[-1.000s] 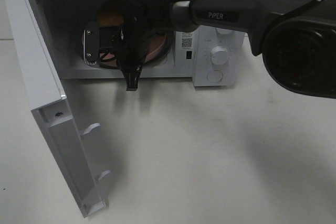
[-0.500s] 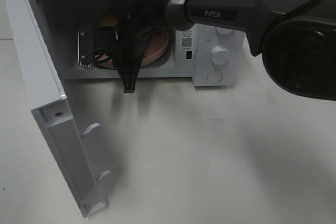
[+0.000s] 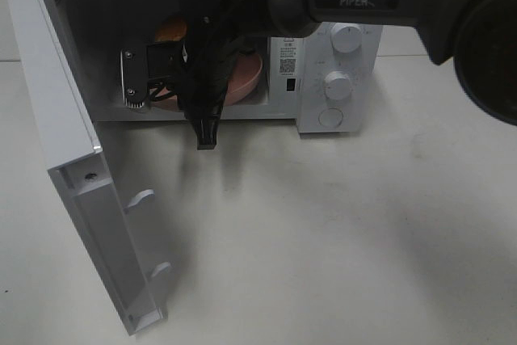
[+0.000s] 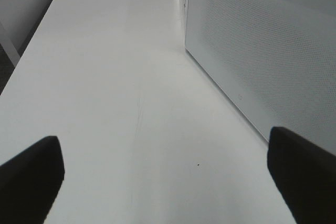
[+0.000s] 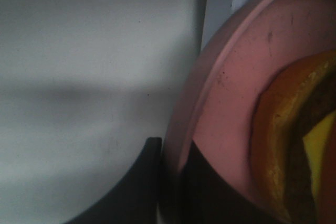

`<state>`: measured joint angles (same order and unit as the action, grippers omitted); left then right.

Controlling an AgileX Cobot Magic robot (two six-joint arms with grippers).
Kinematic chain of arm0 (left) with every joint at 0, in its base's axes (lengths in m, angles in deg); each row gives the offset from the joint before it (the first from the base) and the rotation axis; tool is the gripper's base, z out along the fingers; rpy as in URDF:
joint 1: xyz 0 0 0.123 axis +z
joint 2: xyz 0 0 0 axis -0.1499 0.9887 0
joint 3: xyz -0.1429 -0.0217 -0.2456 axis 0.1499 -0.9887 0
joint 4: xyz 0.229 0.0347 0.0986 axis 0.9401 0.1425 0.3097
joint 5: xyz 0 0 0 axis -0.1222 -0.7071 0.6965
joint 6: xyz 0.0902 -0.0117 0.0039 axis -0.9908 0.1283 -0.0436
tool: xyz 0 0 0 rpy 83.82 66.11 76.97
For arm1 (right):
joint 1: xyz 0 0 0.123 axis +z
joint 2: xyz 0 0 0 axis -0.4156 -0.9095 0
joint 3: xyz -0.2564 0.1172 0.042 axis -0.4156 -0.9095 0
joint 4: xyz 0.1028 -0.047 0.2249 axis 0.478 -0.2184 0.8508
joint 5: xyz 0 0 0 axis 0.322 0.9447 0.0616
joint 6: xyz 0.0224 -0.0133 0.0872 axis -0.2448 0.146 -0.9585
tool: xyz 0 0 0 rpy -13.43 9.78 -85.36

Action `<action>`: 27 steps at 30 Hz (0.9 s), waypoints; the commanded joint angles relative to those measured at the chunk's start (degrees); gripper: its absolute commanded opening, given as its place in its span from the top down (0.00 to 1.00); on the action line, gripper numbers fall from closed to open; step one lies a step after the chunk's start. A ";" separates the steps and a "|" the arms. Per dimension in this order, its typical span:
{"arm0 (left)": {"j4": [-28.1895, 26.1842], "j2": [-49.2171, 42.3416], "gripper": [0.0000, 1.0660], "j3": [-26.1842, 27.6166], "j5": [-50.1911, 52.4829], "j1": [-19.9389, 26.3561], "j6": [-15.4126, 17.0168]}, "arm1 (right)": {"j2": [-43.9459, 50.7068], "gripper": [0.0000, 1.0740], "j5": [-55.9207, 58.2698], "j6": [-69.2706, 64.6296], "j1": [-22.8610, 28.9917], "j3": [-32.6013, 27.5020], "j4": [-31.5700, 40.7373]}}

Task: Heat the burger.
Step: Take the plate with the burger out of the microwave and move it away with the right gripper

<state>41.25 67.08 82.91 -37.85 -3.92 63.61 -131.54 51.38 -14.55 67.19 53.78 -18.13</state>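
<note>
Exterior high view: white microwave oven (image 3: 335, 54) at the back of a pale table (image 3: 339, 232), door (image 3: 77, 175) swung fully open to the left.
Right arm: black, crossing from the right into the oven cavity; right gripper (image 3: 174, 78) inside the opening, partly hidden by its own wrist.
Round pink plate (image 3: 246, 78): inside the cavity, tilted, rim showing right of the wrist.
Small round burger with tan-brown bun (image 3: 170, 30): on the plate, inside the oven, mostly hidden.
Left wrist view: left gripper (image 4: 168, 177) spread wide, holding nothing, over bare table beside the oven's perforated white wall (image 4: 262, 51).
Right wrist view: dark fingers (image 5: 139, 182) pinched on the plate's rim (image 5: 184, 124), nearly closed; burger (image 5: 294, 140) lying on the plate, bun and yellow filling visible.
</note>
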 commanded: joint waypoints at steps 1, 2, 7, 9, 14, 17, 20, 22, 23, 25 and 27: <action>-0.06 -1.15 0.06 -0.17 0.46 0.06 0.34 | 3.04 1.00 -5.10 1.49 0.06 -2.41 -0.52; -0.06 -1.15 0.06 -0.17 0.46 0.06 0.34 | 3.72 1.00 -6.02 1.72 0.06 -3.38 -0.52; -0.06 -1.15 0.06 -0.17 0.46 0.06 0.34 | 6.76 1.00 -8.77 4.13 0.06 -7.85 -0.52; -0.06 -1.15 0.06 -0.17 0.46 0.06 0.34 | 7.33 1.00 -9.40 4.13 0.06 -8.71 -0.52; -0.06 -1.15 0.06 -0.17 0.46 0.06 0.34 | 10.26 1.00 -15.30 4.76 0.06 -14.15 -0.52; -0.06 -1.15 0.06 -0.17 0.46 0.06 0.34 | 12.20 1.00 -17.88 6.53 0.06 -17.53 -0.52; -0.06 -1.15 0.06 -0.17 0.46 0.06 0.34 | 13.81 1.00 -19.65 8.08 0.06 -20.63 -0.52; -0.06 -1.15 0.06 -0.17 0.46 0.06 0.34 | 15.47 1.00 -21.54 8.88 -0.57 -23.38 -0.34; -0.06 -1.15 0.06 -0.17 0.46 0.06 0.34 | 15.47 1.00 -21.54 8.88 -0.57 -23.38 -0.34; -0.06 -1.15 0.06 -0.17 0.46 0.06 0.34 | 16.21 1.00 -22.35 9.34 -0.69 -25.10 -0.29; -0.06 -1.15 0.06 -0.17 0.46 0.06 0.34 | 17.30 1.00 -22.35 11.00 -1.66 -26.81 0.17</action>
<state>41.25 67.08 82.91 -37.85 -3.92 63.61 -116.64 33.04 -5.79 66.38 27.88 -17.39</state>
